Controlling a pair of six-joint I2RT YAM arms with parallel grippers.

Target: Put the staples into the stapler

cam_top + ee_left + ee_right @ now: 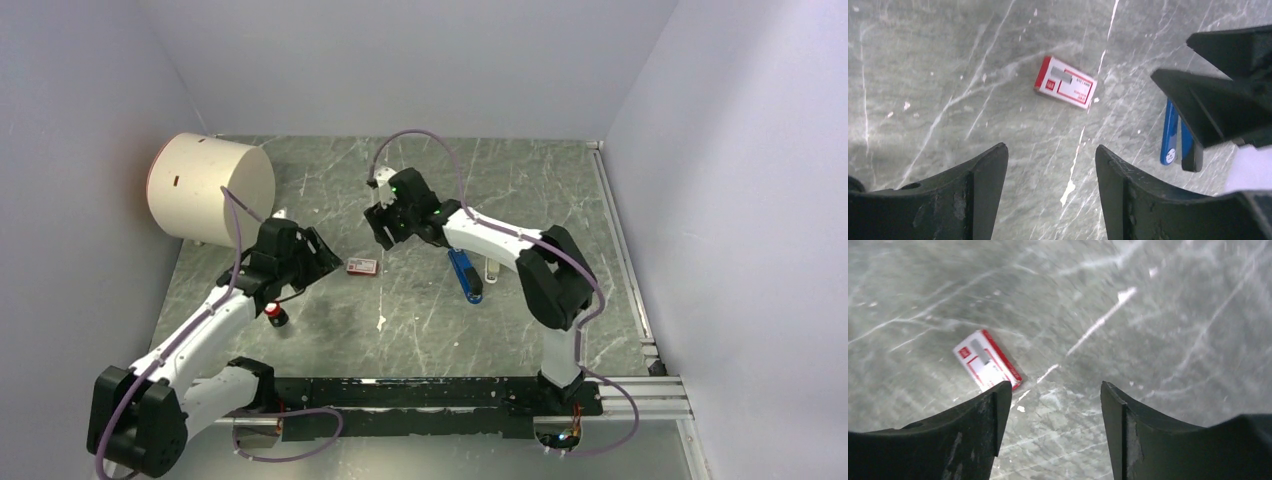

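Nearest the bases, a small black bottle with a red cap (275, 315) is standing by the left arm. Beyond it the left gripper (1050, 150) is hovering with fingers spread and empty. Its camera is showing the red-and-white box (1066, 82) ahead and the blue stapler (1169, 135) lying flat to the right, partly behind the right arm. The right gripper (1055, 385) is hanging open too, its view catching only the box. The top view alone is showing the pale drum (210, 190), far left.
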